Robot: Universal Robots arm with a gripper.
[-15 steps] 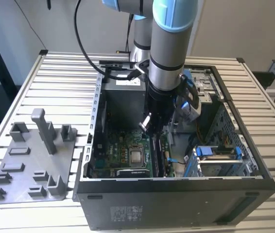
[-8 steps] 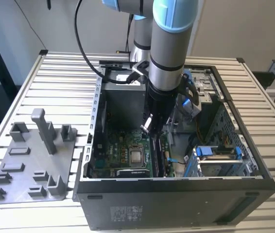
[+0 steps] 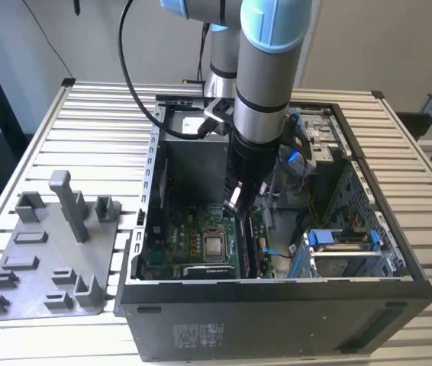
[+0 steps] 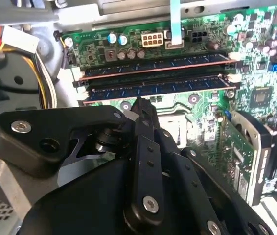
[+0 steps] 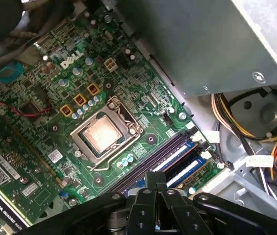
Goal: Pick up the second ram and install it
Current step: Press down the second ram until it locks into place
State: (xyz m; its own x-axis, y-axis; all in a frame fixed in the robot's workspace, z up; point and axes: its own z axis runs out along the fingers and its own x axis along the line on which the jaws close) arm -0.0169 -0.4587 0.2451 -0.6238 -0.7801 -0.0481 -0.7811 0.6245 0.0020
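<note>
Two long dark memory sticks stand in neighbouring slots on the green motherboard inside the open computer case. The second ram is the stick nearer the processor socket; it also shows in the first wrist view. My gripper is down inside the case, its black fingers shut together. Their tip is at the middle of the second ram's upper edge, touching it or just above it; I cannot tell which. In the exterior view the gripper hangs over the slots.
A grey holder tray with upright posts lies on the slatted table at the exterior view's left. Inside the case are a grey metal box, yellow and orange wires, a graphics card and a blue-latched drive bay.
</note>
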